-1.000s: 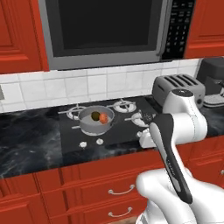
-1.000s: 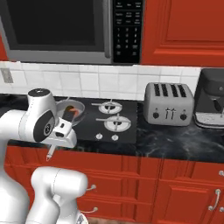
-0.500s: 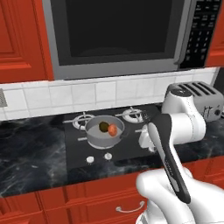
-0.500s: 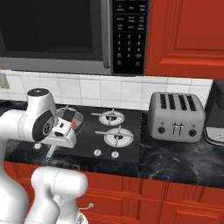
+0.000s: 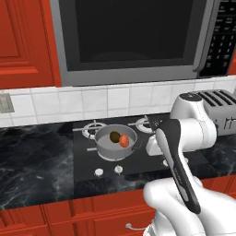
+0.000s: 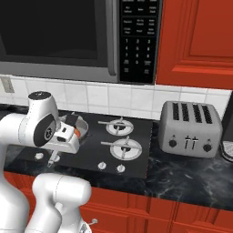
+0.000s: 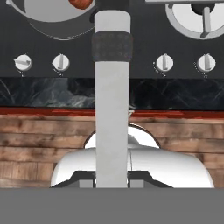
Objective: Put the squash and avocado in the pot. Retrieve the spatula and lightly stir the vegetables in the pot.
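Note:
The grey pot [image 5: 107, 148] sits on the front left burner with the orange-red squash [image 5: 124, 141] and the dark avocado [image 5: 115, 137] inside it. My gripper [image 7: 112, 178] is shut on the spatula [image 7: 112, 109]. Its silver-grey handle runs up the hand view to a dark band, and the blade end reaches the top edge beside the pot [image 7: 52, 24] and squash [image 7: 81, 3]. In the right base view the gripper [image 6: 64, 138] hangs over the stove's front edge, in front of the pot [image 6: 83, 124], with the squash [image 6: 78, 132] peeking out behind it.
Stove knobs [image 7: 60, 62] line the cooktop's front edge. A silver toaster [image 6: 189, 129] stands on the black counter right of the stove [image 6: 132, 150]. The microwave [image 5: 129, 37] hangs above, and red cabinets [image 6: 195, 41] flank it. My own forearm [image 5: 177, 161] blocks the stove's right part.
The whole picture has shifted and grown: the base has driven closer to the stove and sideways. The arm keeps the same pose with the spatula in its grip.

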